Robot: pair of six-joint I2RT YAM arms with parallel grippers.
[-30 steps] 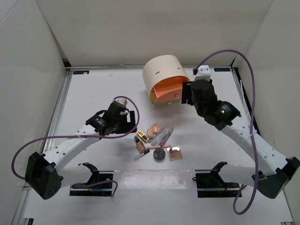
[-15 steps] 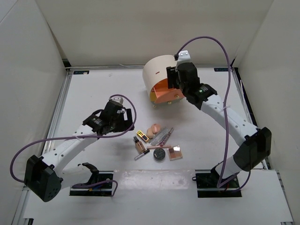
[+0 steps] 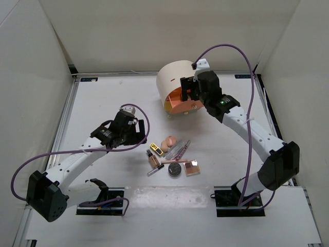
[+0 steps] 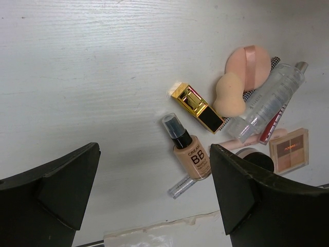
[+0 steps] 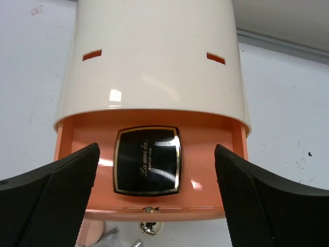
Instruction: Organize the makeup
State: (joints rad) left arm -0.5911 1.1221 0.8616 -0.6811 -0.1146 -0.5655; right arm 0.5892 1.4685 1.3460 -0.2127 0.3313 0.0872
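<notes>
The black square compact (image 5: 147, 160) is now let go, seemingly flat, in the orange drawer (image 5: 69, 141), the right gripper (image 5: 156, 149) jaws being widened. One item is thus stowed; the left gripper (image 4: 154, 149) jaws are spread wide.

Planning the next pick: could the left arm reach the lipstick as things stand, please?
Probably yes: nothing covers the lipstick, and the open left gripper hangs close beside it.

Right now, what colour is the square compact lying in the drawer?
Black, gold-edged square compact; right wrist view.
</notes>
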